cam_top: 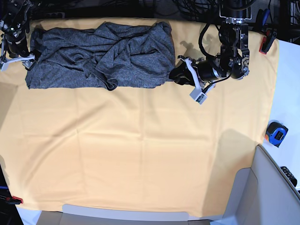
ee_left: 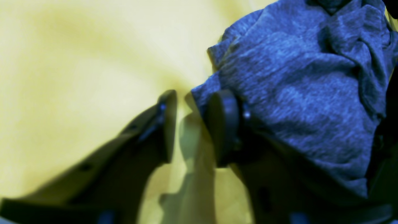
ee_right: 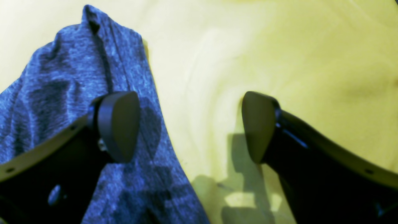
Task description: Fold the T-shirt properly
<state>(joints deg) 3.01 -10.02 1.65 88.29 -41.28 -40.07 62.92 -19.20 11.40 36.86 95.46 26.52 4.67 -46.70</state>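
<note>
1. Base view: the T-shirt (cam_top: 101, 56) lies rumpled and spread sideways along the far edge of the yellow-orange table cloth (cam_top: 140, 150), its folds bunched toward the middle.
2. Only this view takes in the whole scene. The left gripper (cam_top: 180, 74) sits at the shirt's right end and the right gripper (cam_top: 18, 58) at its left end. A blue and black tape measure (cam_top: 276, 133) lies off the cloth at the right, and a red clamp (cam_top: 265, 43) grips the cloth's far right edge.
3. Left wrist view: up close and blurred, it shows what the base view cannot. The left gripper (ee_left: 189, 124) has a narrow gap between its jaws. One finger (ee_left: 222, 124) lies against the shirt's (ee_left: 295, 93) edge, the other (ee_left: 166, 124) stands over bare table cloth (ee_left: 77, 77).
4. Only cloth and shadow show in that gap, so the jaws stand slightly apart. Whether any fabric is caught at the finger tip I cannot tell.
5. Right wrist view: the right gripper (ee_right: 189, 124) is spread wide. One finger (ee_right: 119, 124) hangs over the shirt's (ee_right: 62, 87) border, the other (ee_right: 258, 124) over bare cloth (ee_right: 295, 56). Nothing lies between them but cloth.
6. This view also shows a hem or seam line running along the shirt's edge, which the base view is too far off to resolve.
</note>
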